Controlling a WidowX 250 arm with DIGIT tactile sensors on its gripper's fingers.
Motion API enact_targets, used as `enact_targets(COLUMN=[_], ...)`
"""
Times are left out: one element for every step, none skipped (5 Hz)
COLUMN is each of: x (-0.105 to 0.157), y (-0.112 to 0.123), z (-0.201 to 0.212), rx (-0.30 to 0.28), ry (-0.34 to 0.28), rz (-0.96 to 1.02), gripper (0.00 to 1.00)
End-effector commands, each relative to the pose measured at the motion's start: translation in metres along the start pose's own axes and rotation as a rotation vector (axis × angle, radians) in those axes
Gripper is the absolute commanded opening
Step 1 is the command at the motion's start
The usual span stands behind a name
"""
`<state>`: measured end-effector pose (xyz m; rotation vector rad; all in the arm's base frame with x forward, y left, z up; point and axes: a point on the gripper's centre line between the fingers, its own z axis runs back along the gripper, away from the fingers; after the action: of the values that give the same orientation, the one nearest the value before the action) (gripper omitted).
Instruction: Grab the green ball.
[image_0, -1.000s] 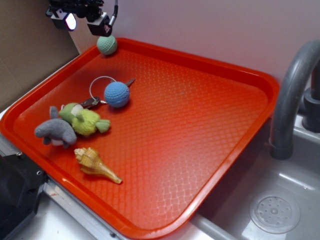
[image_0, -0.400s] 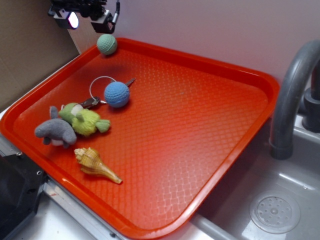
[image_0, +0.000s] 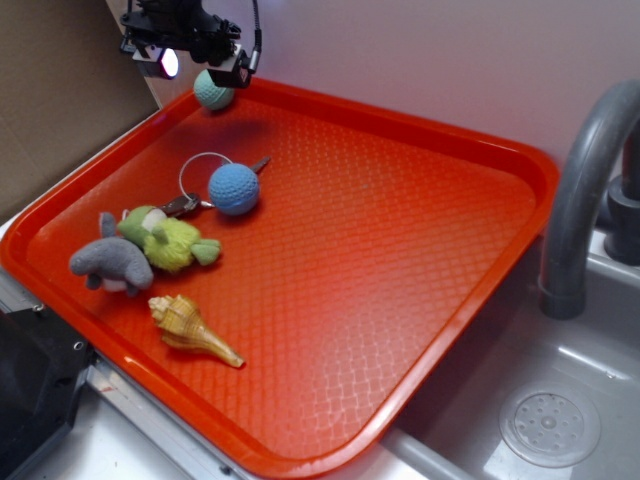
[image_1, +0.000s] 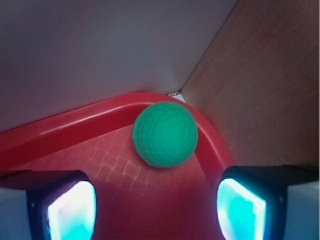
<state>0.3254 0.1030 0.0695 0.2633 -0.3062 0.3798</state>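
Large orange-red textured plastic tray: rests beside a grey sink basin, filling most of the exterior view.

Curved grey metal faucet: stands at the right, just past the tray's right edge.

Black robot gripper: hangs over the tray's far left corner, fingers spread wide with nothing between them; in the wrist view both lit fingertips sit well apart at the bottom corners.

Lime-green fuzzy plush toy: lies near the tray's left edge, touching a grey plush dolphin.

Tan spiral seashell: lies near the tray's front-left rim.

Blue dimpled ball on a metal key ring: sits left of centre.

Small pale mint-green dimpled ball: sits in the far left corner, against the raised rim, directly below the gripper and partly hidden by it; the wrist view shows it centred ahead of the open fingers.
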Motion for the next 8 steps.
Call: enact_targets(x=[0.025, 0.024, 0.022, 0.025, 0.032, 0.036, 0.036, 0.033], y=[0.014, 0.011, 0.009, 0.012, 0.017, 0.020, 0.017, 0.017], z=[-0.004, -0.008, -0.012, -0.015, -0.025, -0.036, -0.039, -0.037], rx=[0.009, 0.002, 0.016, 0.029, 0.040, 0.057, 0.077, 0.078], ry=[-0.058, -0.058, -0.071, -0.084, -0.075, -0.068, -0.074, -0.081], rz=[-0.009, -0.032, -0.056, -0.055, -0.042, -0.040, -0.053, -0.057], gripper=[1.00, 1.00, 1.00, 0.96, 0.00, 0.00, 0.00, 0.00])
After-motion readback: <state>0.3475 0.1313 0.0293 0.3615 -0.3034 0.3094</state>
